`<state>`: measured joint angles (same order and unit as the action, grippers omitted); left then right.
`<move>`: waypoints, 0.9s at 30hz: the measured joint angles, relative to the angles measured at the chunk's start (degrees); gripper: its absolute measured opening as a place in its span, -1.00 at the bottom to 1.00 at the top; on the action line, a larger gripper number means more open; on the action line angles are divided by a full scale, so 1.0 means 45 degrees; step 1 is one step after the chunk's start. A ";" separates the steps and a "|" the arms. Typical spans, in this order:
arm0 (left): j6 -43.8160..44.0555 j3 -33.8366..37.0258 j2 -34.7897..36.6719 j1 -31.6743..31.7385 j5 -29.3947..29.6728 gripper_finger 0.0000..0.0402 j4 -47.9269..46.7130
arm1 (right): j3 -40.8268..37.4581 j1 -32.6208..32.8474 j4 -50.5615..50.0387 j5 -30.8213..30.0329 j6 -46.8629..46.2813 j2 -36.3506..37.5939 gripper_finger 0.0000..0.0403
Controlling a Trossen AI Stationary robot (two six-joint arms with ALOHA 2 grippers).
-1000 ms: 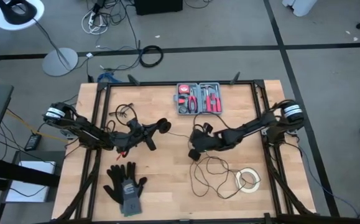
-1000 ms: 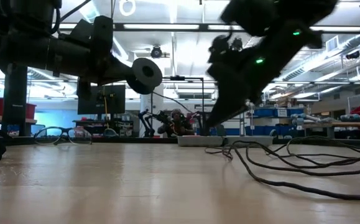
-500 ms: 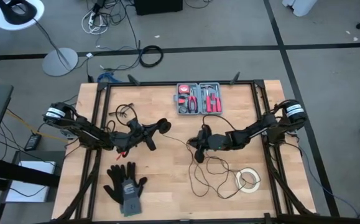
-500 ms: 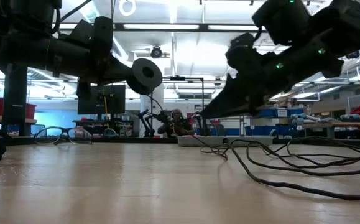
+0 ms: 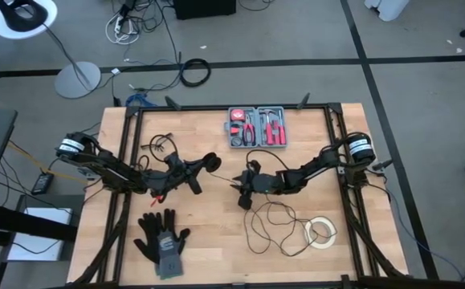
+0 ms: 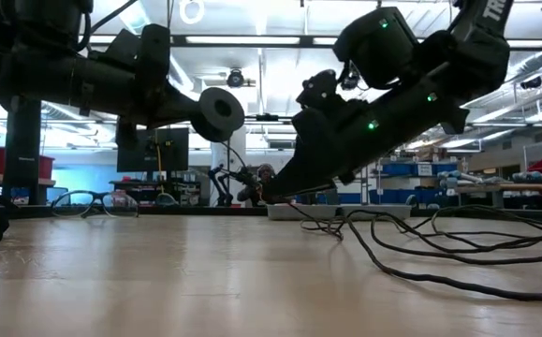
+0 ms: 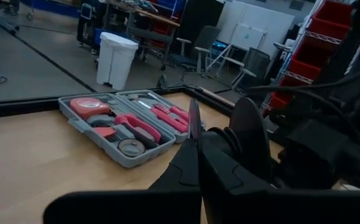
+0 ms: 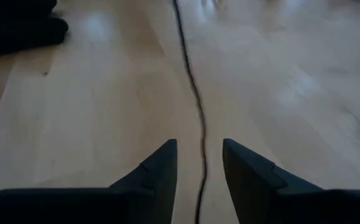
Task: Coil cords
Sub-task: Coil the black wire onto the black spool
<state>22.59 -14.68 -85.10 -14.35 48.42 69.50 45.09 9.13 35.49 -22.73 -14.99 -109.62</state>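
From where I stand the coiling is barely begun. The thin black cord (image 5: 274,227) lies in loose, untidy loops on the worktop (image 5: 208,241) just in front of the tool kit (image 5: 258,128), between it and the white tape roll (image 5: 321,232), and one strand runs toward the left arm. The left end effector (image 5: 202,166), nearer the tool kit than the gloves, is clamped shut on the cord's round puck (image 6: 220,112). The right end effector (image 5: 241,183), close in front of the tool kit, has its fingers apart. Only its wrist camera shows the cord (image 8: 194,93) running between those fingers (image 8: 153,167), ungripped. The low view alone shows the puck held clear above the wood.
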 joint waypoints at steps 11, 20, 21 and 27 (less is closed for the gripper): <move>-0.0001 -0.0005 0.0000 0.0000 -0.0004 -1.00 0.0062 | -0.0006 -0.0312 -0.0695 0.0043 -0.0199 0.0005 -0.62; -0.0082 -0.0005 0.0000 0.0000 -0.0252 -1.00 0.0106 | -0.0011 -0.0331 -0.0809 -0.0038 -0.0649 0.0345 -0.96; -0.0237 -0.0005 0.0000 0.0000 -0.0417 -1.00 0.0106 | -0.0011 -0.0356 -0.0897 -0.0045 -0.0661 0.0543 -0.97; -0.1293 -0.0175 0.0000 0.0010 -0.0994 -1.00 0.0094 | -0.0011 -0.0732 -0.2703 -0.0609 -0.1107 0.2289 -0.99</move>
<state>16.77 -15.47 -85.10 -14.31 43.95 69.92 45.04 5.84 23.33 -25.47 -19.96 -99.32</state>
